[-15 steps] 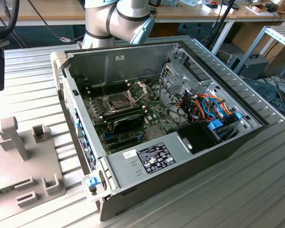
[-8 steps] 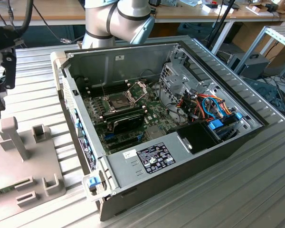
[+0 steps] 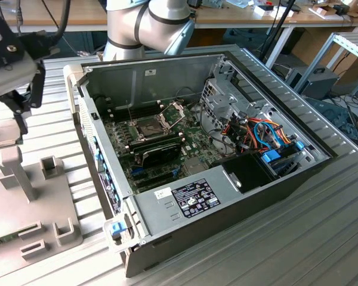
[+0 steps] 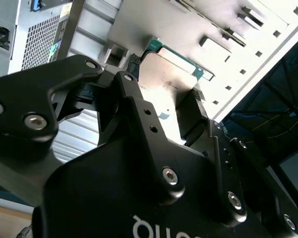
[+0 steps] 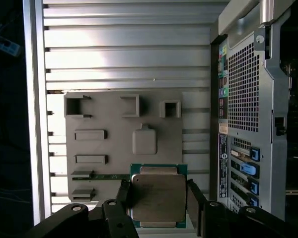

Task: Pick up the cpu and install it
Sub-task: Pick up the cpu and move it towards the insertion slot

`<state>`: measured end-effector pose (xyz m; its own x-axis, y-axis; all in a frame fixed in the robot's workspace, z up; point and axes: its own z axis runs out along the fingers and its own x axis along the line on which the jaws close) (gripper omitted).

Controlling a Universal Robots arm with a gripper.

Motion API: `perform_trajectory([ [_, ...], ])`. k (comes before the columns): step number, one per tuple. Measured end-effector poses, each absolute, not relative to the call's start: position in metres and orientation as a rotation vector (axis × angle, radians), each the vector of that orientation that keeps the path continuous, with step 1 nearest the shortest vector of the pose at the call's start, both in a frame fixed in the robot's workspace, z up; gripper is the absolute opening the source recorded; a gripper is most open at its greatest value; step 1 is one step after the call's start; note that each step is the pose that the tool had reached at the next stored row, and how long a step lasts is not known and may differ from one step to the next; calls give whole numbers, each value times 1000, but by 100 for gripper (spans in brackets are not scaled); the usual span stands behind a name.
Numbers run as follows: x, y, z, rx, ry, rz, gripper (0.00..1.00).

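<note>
- Clamping the cpu (image 5: pixel 157 196) by two opposite edges, the gripper (image 5: pixel 159 202) has its fingers (image 5: pixel 194 198) closed to cpu width. The cpu is held flat over the grey fixture plate (image 5: pixel 114 148), near one plate edge.
- Arm (image 3: pixel 149 24) rises past the far side of the computer case (image 3: pixel 227 196) and reaches to the exterior view's left, wrist pointing down over the plate.
- Gripper cut by the frame edge in the exterior view, and the cpu is hard to make out there.
- The cpu clears the plate.
- Black gripper body covers part of the cpu in the second wrist view.
- Silvery metal top faces up at the wrist, green board rim around it.
- Roughly square, no clear long axis; sides line up with the plate edges and the table (image 3: pixel 322 238) slats.
- Socket (image 3: pixel 150 127) inside the case, well apart from the cpu.
</note>
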<state>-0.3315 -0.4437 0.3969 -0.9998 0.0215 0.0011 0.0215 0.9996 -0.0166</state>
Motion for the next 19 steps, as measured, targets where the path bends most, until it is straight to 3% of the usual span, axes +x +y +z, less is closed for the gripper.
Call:
perform_trajectory([
  [19,-257,-444,397,-34,-3140,26,55],
])
